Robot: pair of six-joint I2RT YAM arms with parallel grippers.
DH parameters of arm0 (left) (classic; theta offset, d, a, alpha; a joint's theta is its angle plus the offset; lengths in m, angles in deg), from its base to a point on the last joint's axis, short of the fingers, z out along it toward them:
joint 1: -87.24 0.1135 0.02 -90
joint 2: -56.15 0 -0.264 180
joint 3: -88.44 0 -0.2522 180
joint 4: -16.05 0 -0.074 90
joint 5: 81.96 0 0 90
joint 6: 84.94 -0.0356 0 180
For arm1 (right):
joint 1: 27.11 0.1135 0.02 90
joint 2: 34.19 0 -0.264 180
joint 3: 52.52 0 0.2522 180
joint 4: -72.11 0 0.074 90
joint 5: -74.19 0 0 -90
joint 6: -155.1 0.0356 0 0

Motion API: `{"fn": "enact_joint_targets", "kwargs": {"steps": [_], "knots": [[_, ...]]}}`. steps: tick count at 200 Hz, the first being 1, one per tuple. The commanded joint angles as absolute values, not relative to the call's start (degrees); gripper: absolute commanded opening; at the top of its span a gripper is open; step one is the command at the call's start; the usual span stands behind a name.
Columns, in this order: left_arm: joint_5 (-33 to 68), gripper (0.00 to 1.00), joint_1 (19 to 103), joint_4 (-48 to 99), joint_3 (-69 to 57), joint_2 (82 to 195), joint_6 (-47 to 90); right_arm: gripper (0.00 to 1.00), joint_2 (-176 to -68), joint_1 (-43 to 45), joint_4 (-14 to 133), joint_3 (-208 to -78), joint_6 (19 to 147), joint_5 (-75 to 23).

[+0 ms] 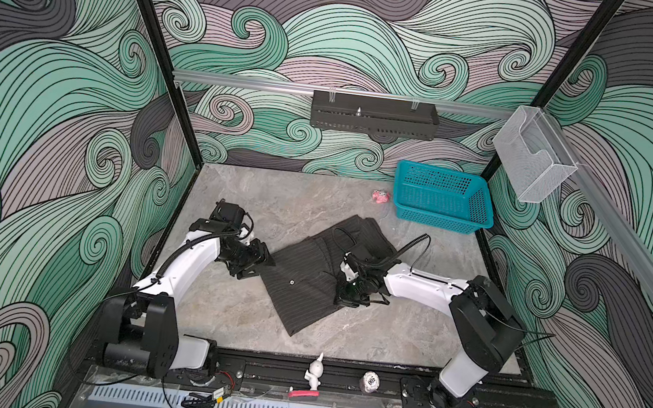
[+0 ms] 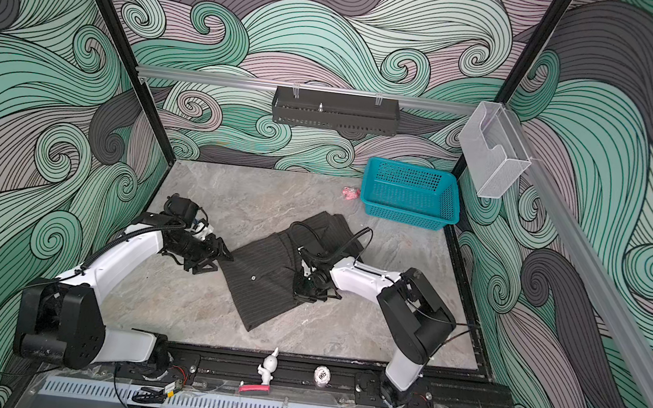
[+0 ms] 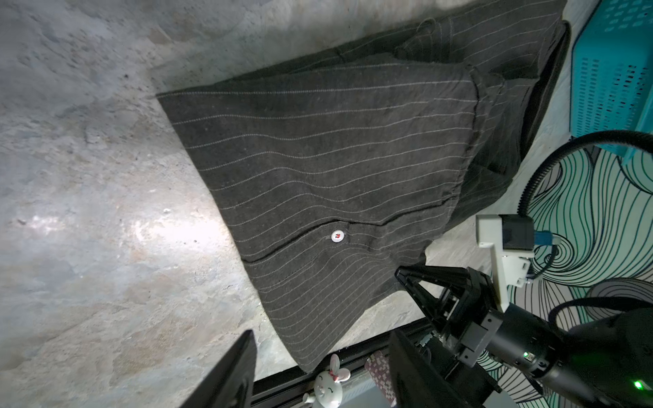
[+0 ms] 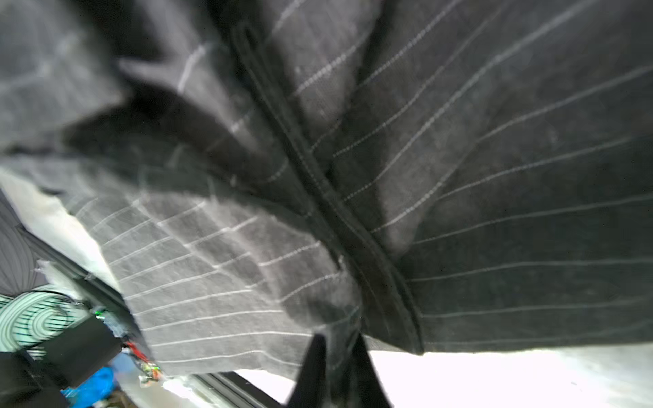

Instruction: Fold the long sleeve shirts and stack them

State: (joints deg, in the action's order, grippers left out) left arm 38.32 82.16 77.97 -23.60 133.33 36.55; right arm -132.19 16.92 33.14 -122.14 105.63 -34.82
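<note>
The dark pinstriped cloth shirt (image 1: 302,294), mid-frame, lies half-folded, unstacked; right gripper (image 4: 338,339) pinches its edge, left gripper (image 1: 261,268) gapes empty.

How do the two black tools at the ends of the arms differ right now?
The left tool stands open and empty; the right tool pinches a fold of the shirt. The left tool sits at the shirt's left edge; the right tool sits at its right edge. Both are black and low over the table.
</note>
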Motion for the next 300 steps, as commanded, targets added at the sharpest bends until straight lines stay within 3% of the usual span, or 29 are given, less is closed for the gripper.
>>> {"fn": "enact_joint_targets", "kwargs": {"steps": [1, 16, 42, 104, 157, 206, 239, 300], "knots": [[40.0, 0.62, 80.1, 74.8, -24.2, 134.3, 39.4, 0.34, -128.5, 16.7, 27.4, -126.0, 102.4, -30.4], [40.3, 0.62, 77.5, 71.7, -25.1, 135.1, 42.2, 0.43, -127.2, 16.7, 24.3, -129.9, 100.4, -28.3], [42.1, 0.59, 73.1, 62.3, -29.8, 137.2, 49.5, 0.43, -130.8, 16.7, 20.3, -139.1, 95.1, -26.4], [43.8, 0.54, 68.4, 50.7, -37.5, 144.2, 55.7, 0.24, -150.6, 15.4, 17.4, -157.5, 86.5, -28.5], [38.3, 0.54, 74.3, 61.3, -35.2, 150.6, 44.7, 0.23, -153.9, 13.3, 18.0, -152.7, 89.2, -29.2], [32.8, 0.57, 82.5, 70.6, -23.3, 155.5, 36.1, 0.24, -152.9, 15.2, 30.0, -143.6, 100.4, -35.3], [33.8, 0.59, 85.3, 73.8, -13.7, 158.8, 34.0, 0.27, -153.7, 16.6, 33.6, -146.6, 104.6, -35.9], [31.7, 0.7, 87.0, 81.3, -7.5, 146.9, 25.7, 0.41, -142.1, 15.4, 28.5, -145.7, 100.0, -26.0]]}}
